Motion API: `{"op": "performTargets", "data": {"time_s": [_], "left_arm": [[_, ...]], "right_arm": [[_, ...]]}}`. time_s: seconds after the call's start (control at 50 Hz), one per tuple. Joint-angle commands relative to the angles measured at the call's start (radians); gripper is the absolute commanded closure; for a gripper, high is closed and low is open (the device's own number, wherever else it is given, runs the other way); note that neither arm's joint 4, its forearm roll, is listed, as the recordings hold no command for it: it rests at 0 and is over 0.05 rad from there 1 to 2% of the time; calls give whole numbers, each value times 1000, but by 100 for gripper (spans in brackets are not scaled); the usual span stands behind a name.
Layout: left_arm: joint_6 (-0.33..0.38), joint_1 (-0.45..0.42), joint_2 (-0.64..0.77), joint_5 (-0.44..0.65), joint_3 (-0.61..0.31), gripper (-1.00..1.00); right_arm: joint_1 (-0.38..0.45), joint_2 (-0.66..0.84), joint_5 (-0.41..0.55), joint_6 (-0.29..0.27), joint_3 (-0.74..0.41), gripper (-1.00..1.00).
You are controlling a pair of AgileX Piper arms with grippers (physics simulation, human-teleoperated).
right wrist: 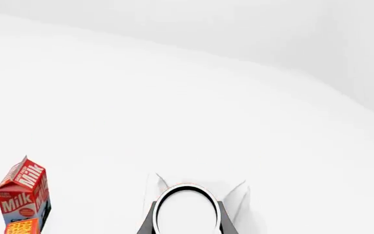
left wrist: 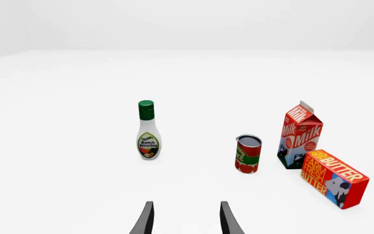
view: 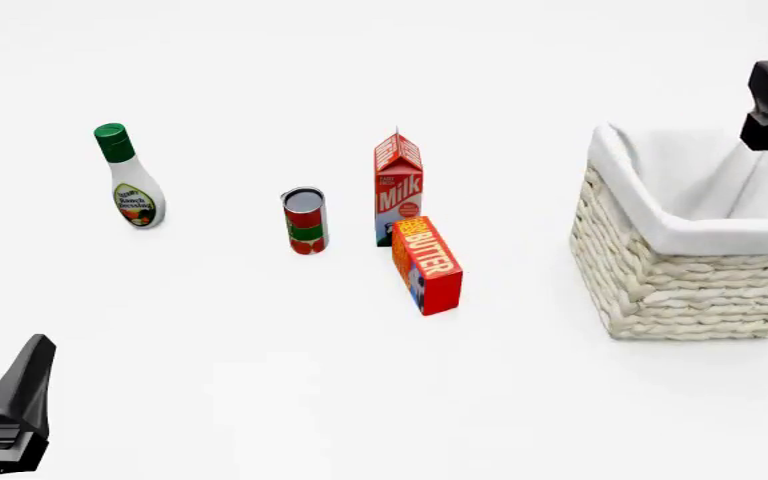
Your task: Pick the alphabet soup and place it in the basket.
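Gripping alphabet soup (right wrist: 185, 210), right gripper (right wrist: 185, 222); basket (view: 684, 290) in front and right wrist views.

Ranch dressing bottle (view: 128, 178) stood far left on table (view: 357, 400). Tomato can (view: 304, 221) right of it; milk carton (view: 398, 187) just right of can. Butter box (view: 427, 265) before carton. Basket (view: 684, 270) far right; alphabet soup (right wrist: 185, 210) above it.
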Motion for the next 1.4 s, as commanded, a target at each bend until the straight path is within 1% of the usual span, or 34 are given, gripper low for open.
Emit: {"op": "performTargets", "data": {"time_s": [0.02,0.12,0.14,0.18,0.2,0.46,0.68,0.72,0.9,0.92,1.14,1.4], "left_arm": [[0,0,0,0,0,-100],[0,0,0,0,0,-100],[0,0,0,0,0,-100],[0,0,0,0,0,-100],[0,0,0,0,0,-100],[0,0,0,0,0,-100],[0,0,0,0,0,-100],[0,0,0,0,0,-100],[0,0,0,0,0,-100],[0,0,0,0,0,-100],[0,0,0,0,0,-100],[0,0,0,0,0,-100]], "right_arm": [[-37,63,-11,2,-10,100],[-44,90,-4,-2,-23,100],[-45,101,1,-12,-28,100],[-30,121,19,-11,-37,100],[-48,137,13,-14,-41,100],[-43,171,74,-35,-78,100],[-49,195,140,-74,-135,100],[-67,202,149,-88,-149,100],[-58,215,195,-115,-168,100],[-65,218,194,-129,-166,100],[-71,256,210,-179,-161,100],[-88,300,207,-209,-149,100]]}}
